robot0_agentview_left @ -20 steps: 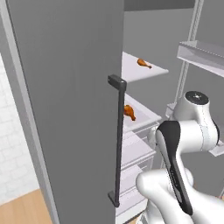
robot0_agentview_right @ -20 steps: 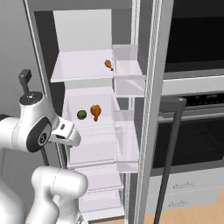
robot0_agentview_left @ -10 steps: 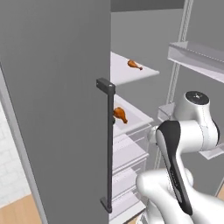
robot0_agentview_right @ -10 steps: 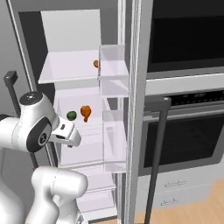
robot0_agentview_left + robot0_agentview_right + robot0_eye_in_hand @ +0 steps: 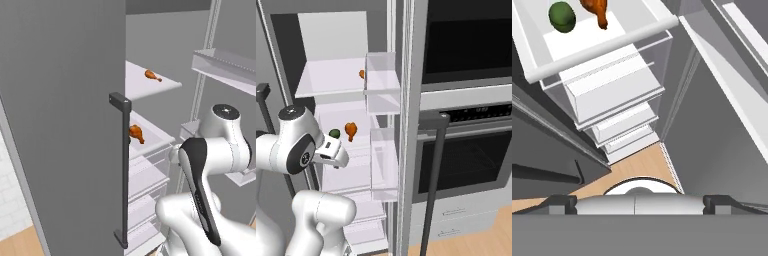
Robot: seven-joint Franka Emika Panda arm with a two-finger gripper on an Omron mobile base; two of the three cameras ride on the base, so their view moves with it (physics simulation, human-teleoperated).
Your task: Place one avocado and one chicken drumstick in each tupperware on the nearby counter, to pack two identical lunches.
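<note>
Two chicken drumsticks lie in the open fridge. One drumstick (image 5: 151, 75) (image 5: 362, 74) is on the upper shelf. The other drumstick (image 5: 136, 133) (image 5: 350, 129) (image 5: 597, 10) is on the middle shelf, with a dark green avocado (image 5: 334, 133) (image 5: 562, 15) beside it. My gripper (image 5: 639, 202) (image 5: 338, 159) hangs open and empty in front of the middle shelf, just below the avocado and pointing down toward the floor. It touches nothing. The tupperware and the counter are out of view.
The grey fridge door (image 5: 60, 125) with its dark bar handle (image 5: 124, 170) stands open at the left. Clear door bins (image 5: 383, 82) hang at the right. Clear drawers (image 5: 612, 100) sit under the shelf. A black wall oven (image 5: 471, 165) with a long handle (image 5: 431, 200) is further right.
The whole picture has shifted in both base views, so the base has driven and the fridge now sits differently in frame. The arm keeps its pose and the gripper stays open.
</note>
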